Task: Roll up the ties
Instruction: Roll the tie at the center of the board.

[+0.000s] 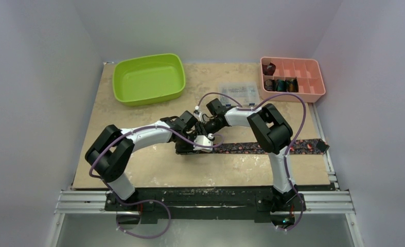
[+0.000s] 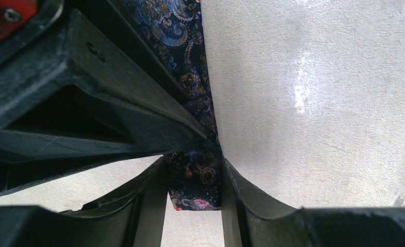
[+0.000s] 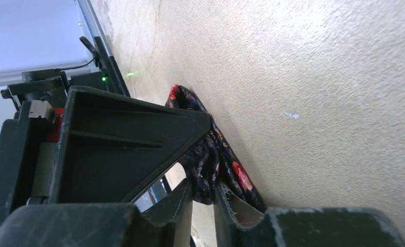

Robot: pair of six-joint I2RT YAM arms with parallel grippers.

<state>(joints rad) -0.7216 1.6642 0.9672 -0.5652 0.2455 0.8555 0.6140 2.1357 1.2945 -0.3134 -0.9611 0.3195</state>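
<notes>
On the near side of the green tub (image 1: 148,80), we see the dotted tie (image 1: 247,147) stretched flat on the table (image 1: 215,172), its end clamped by the left gripper (image 2: 195,177) and the right gripper (image 3: 203,181) alike.

Landmark: tie (image 1: 272,146), flat on the board (image 1: 138,170), running from mid-board out to the right edge.
- Left end of tie: sits between the fingers of the left gripper (image 2: 195,203) and of the right gripper (image 3: 203,193), the right gripper just to the right of the left one.
- Behind tie, far left: bin (image 1: 148,80).
- Behind tie's middle: flat box (image 1: 239,92).
- Behind tie's right end: divided tray (image 1: 313,82), just right of the box.
- Rolled ties (image 1: 281,85) in the tray's left compartments.
</notes>
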